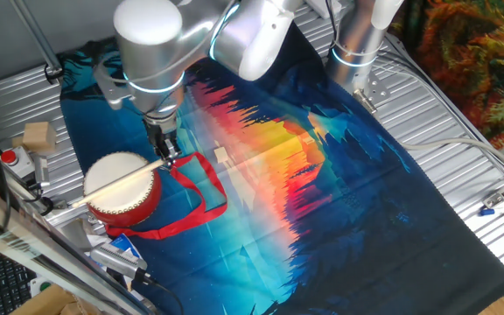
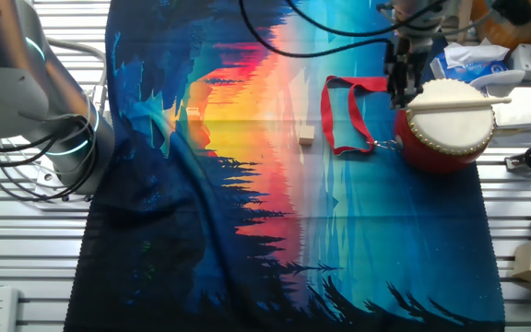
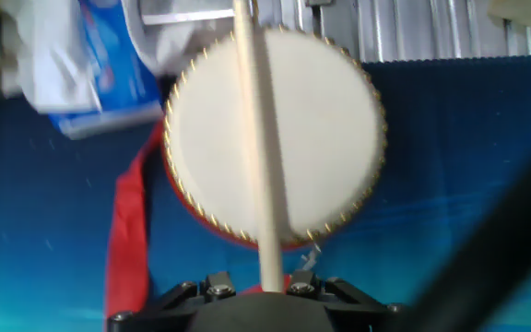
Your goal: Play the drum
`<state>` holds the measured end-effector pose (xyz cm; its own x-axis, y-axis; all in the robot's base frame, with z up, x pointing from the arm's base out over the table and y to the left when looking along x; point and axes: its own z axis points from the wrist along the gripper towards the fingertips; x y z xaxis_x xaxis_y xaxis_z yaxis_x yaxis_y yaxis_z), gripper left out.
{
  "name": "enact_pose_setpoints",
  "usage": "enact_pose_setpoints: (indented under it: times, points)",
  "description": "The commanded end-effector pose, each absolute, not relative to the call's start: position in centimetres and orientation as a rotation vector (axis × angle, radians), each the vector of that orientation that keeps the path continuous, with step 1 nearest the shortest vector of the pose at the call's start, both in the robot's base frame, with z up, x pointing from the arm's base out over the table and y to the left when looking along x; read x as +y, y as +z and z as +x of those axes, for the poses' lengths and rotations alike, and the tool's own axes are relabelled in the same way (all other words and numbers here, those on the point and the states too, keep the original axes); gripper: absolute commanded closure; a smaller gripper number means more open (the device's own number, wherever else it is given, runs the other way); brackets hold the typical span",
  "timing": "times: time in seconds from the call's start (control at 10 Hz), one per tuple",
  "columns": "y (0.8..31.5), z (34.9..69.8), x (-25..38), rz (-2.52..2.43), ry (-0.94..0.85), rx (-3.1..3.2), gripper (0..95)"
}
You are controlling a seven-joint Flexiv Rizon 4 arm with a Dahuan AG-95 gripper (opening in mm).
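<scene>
- The drum [image 1: 122, 185] sat at the lower left of one fixed view, on the corner of a printed cloth [image 1: 322, 192] showing a blue, orange and red sunset scene.
- In the other fixed view the drum [image 2: 445, 124] appeared at the upper right, its red body resting on the cloth [image 2: 275, 184] near that edge.
- Its cream head faced up; a red ribbon strap [image 1: 201, 197] lay looped on the cloth just beside it, toward the frame's centre.
- The gripper [image 1: 166, 150] hung just above the drum's rim on the strap side, its fingers closed on one end of a thin pale wooden stick [image 1: 116, 182].
- The stick lay across the drum head, its far end passing beyond the opposite rim.
- In the hand view the stick [image 3: 258, 138] ran vertically through the middle of the frame over the drum head [image 3: 275, 134], from the gripper's base at the bottom edge to the top edge.
- Whether the stick touched the skin could not be told.
- A small pale block [image 2: 306, 135] lay on the cloth near the strap [image 2: 344, 115] in the other fixed view.
- A blue and white packet [image 3: 100, 65] lay just beside the drum at the hand view's upper left.
</scene>
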<state>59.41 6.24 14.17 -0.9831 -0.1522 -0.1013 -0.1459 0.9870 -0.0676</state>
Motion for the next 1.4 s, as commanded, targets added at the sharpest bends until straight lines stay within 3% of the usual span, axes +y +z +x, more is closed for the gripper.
enact_pose_setpoints:
  times: [0.1,1.4]
  points:
    - [14.1,59.1,6.1,-0.239,-0.067,3.013,76.0]
    - [14.9,62.1,5.3,-0.103,-0.088,2.969,76.0]
